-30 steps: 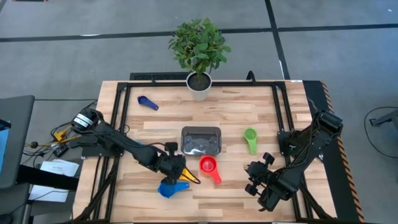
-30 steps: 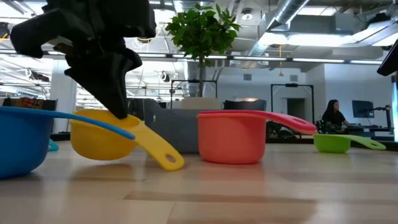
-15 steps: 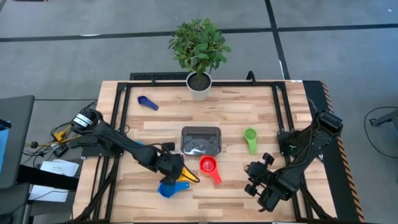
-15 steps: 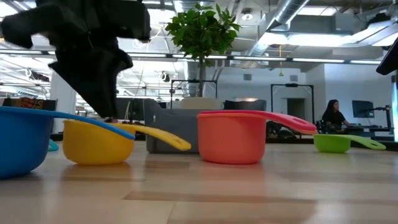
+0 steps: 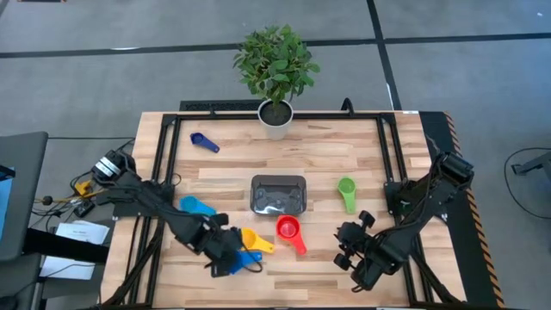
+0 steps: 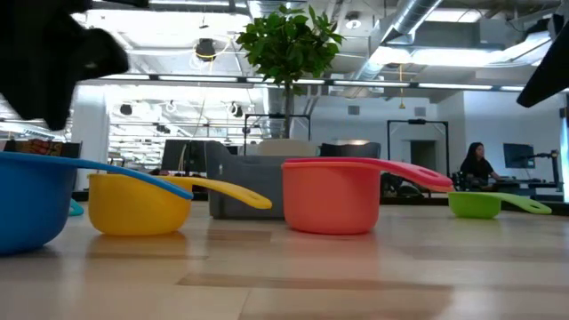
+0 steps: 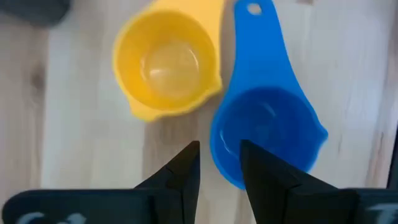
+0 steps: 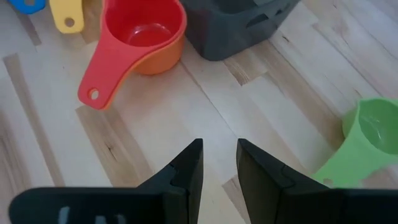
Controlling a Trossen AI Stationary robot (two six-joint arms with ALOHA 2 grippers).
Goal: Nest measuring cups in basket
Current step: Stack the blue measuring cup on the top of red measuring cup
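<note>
basket point(image 5: 277, 194) mid-table | pot point(image 5: 275, 120) behind | cups point(image 5: 289, 229) in front

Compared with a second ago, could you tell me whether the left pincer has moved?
Yes. In the high view the left pincer has drawn back from the basket, toward the table's near-left edge, leaving the yellow cup on the table.

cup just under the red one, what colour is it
Orange. The orange cup peeks out beneath the red cup, clearest in the right wrist view.

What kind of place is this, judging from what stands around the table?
Probably a robotics lab or open workshop. Two robot arms work at a wooden table with a black frame; exposed ducts and strip lights run across the ceiling; a person sits at screens in the background.
</note>
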